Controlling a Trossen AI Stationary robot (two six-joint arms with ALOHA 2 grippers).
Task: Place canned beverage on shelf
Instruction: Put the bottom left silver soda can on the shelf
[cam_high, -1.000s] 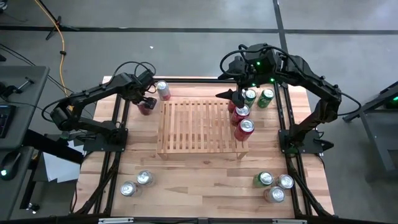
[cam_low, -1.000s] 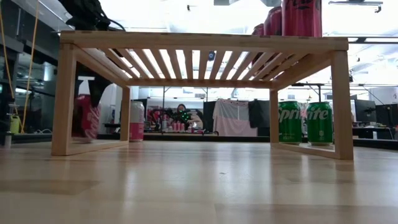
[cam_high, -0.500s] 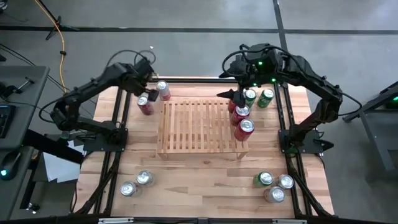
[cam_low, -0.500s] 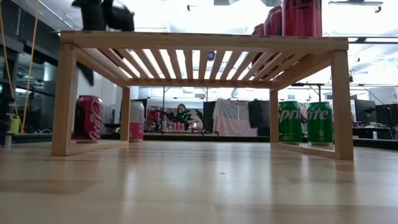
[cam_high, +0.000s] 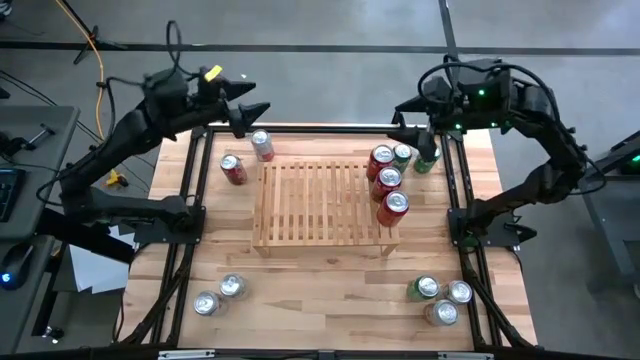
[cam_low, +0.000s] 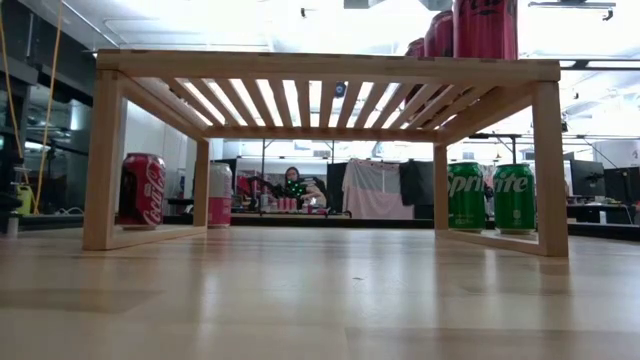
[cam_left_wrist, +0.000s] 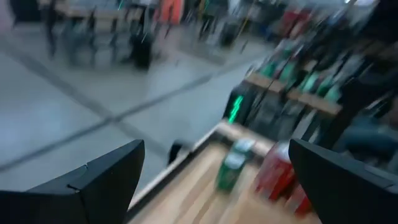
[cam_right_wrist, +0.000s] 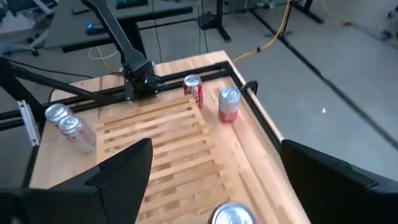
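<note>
The left gripper (cam_high: 262, 108) hung high over the table's far left edge, fingers spread and holding nothing, and the right gripper (cam_high: 398, 108) mirrored it at the far right edge, jaws apart and just as empty. Below the left one stood two cans on the tabletop: a red can (cam_high: 233, 169) and a pink-sided can (cam_high: 262, 146), both just beside the shelf (cam_high: 320, 203) but not on it. Across the slats, three red cans (cam_high: 387, 180) lined the shelf's right side, with two green cans (cam_high: 413, 156) on the table behind them. More cans waited at the near corners, a pair near left (cam_high: 219, 295) and three near right (cam_high: 439, 299). By my reading, the next can to shelve was one of those by the left arm; doing it well would mean dropping straight down over the can, gripping its body squarely, lifting clear of the shelf's rail and setting it upright on the open left slats. The low view showed the red can (cam_low: 143, 190) standing upright on the table behind the shelf's leg (cam_low: 104, 160), and the green cans' labels (cam_low: 489, 197); the overhead alone showed how much slat space lay free.
</note>
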